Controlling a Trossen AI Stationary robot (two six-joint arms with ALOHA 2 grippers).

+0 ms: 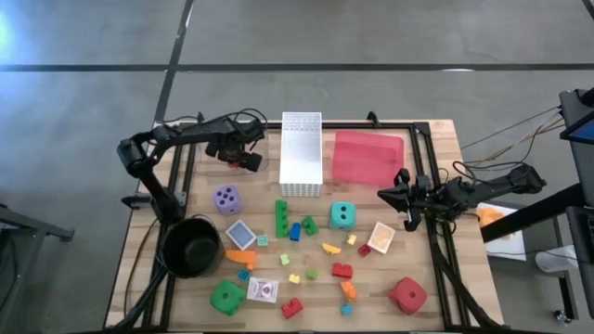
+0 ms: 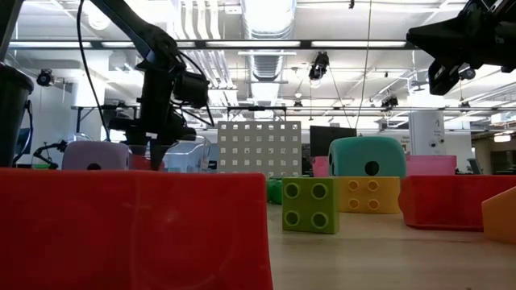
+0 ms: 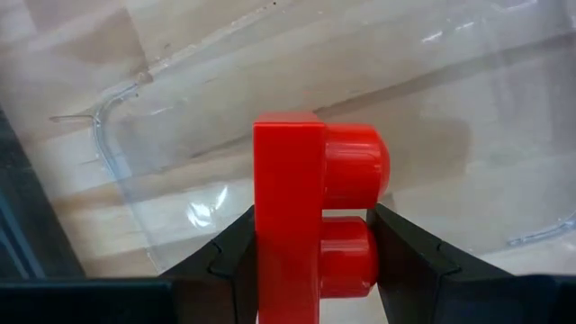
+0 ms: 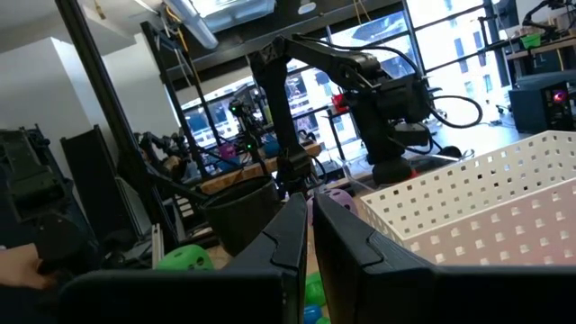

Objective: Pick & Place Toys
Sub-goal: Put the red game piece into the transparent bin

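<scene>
My left fingers pinch a red brick over a clear bin; early release bounces it out; right fingers pressed together.

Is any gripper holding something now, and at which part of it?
The left gripper holds a red brick, fingers pressing its two opposite sides. The right gripper is shut and holds nothing.

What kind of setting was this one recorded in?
Probably a robotics lab or workshop: exposed ceiling ducts with strip lighting, other robot arms on benches behind, and a wooden table on a concrete floor.
</scene>
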